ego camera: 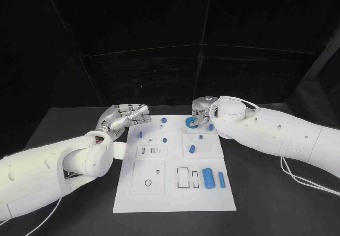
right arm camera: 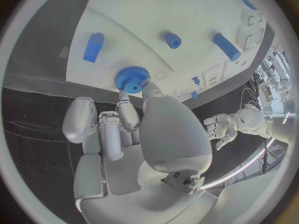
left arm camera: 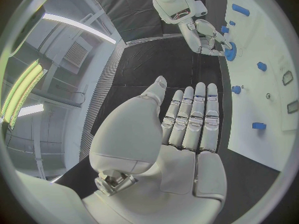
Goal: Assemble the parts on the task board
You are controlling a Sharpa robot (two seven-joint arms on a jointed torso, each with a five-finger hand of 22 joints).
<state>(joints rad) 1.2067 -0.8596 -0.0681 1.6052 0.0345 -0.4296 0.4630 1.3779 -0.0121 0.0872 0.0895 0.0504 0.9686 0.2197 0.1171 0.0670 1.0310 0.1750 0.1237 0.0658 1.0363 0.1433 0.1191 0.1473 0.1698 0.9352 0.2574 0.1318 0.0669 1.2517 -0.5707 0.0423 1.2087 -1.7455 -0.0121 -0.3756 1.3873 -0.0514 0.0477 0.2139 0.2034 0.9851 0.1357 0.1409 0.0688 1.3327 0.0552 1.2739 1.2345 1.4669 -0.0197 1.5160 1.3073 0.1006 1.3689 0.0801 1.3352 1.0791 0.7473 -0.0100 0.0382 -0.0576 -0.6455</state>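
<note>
Right hand [right arm camera: 134, 134] fingers pinch the blue gear [right arm camera: 131, 78]; left hand [left arm camera: 181, 129] fingers straight, pressed together.

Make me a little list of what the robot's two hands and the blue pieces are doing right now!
left hand: fingers straight and together, holding nothing, beside the far left corner of the board
right hand: fingertips on the blue gear
blue gear: on the white task board, near its far edge
task board: flat in the middle of the black table
big blue cylinder: lying near the board's right side
thin blue bar: lying just right of the cylinder
</note>
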